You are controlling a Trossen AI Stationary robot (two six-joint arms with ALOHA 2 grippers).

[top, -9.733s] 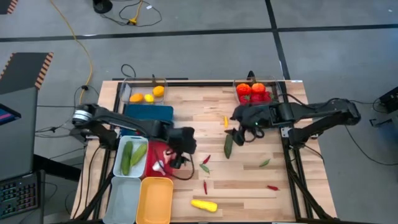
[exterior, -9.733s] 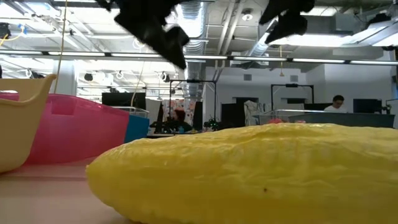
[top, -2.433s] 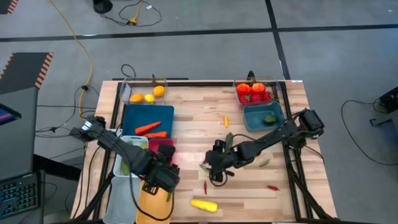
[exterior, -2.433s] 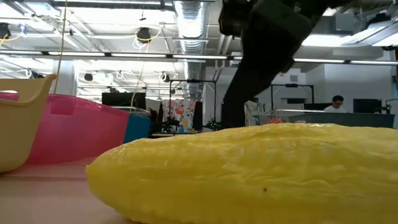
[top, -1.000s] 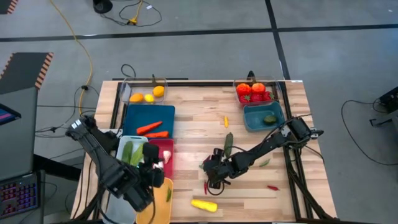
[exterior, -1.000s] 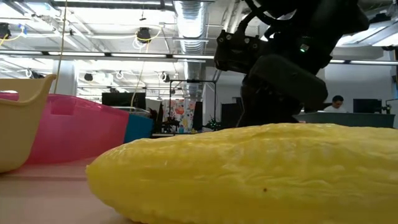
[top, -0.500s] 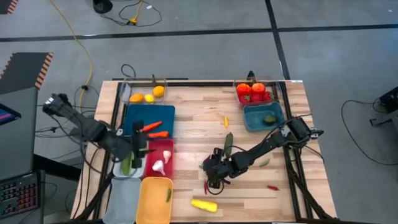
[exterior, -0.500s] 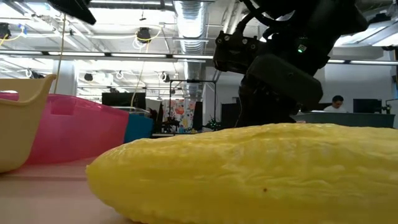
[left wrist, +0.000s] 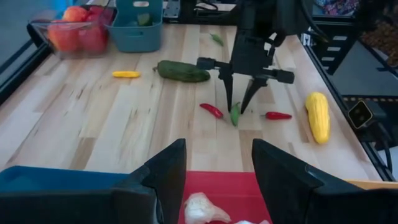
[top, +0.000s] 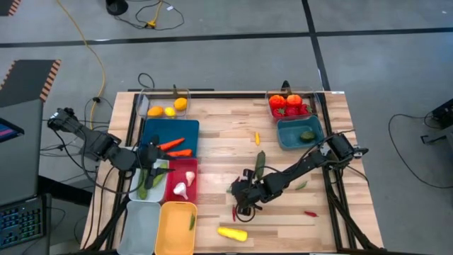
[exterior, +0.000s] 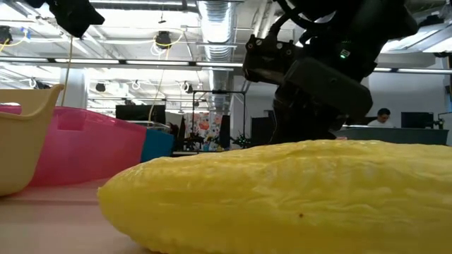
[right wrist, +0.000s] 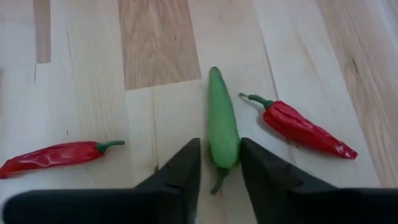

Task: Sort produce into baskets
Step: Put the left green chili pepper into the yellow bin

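My right gripper [right wrist: 219,163] is down on the table's middle [top: 241,200], shut on a green chilli [right wrist: 222,118]. A red chilli [right wrist: 59,154] lies on one side of it and another red chilli [right wrist: 298,127] on the other. A yellow squash [top: 232,233] lies near the front edge and fills the low view [exterior: 282,197]. My left gripper [top: 151,161] hovers open and empty over the left-hand baskets, above the red basket [left wrist: 217,199] that holds garlic [left wrist: 202,208]. My right gripper pinches the green chilli near its stem end [right wrist: 224,149] between its two fingers, one on each long side. The fingers slant down from the table's right. The chilli lies flat on the wood, its tip pointing away from the gripper.
On the left stand a clear basket of lemons and oranges [top: 164,106], a dark blue one with carrots [top: 170,138], a white one with cucumbers [top: 145,180], a grey-blue one [top: 139,227] and a yellow one [top: 177,227]. Tomato basket [top: 290,105] and teal basket [top: 301,133] stand far right. A cucumber [top: 260,164] lies mid-table.
My left arm has drawn back from the red basket's right side toward the table's far left, turning as it went, and now stands over the white and red baskets. My right arm has come down to the green chilli.
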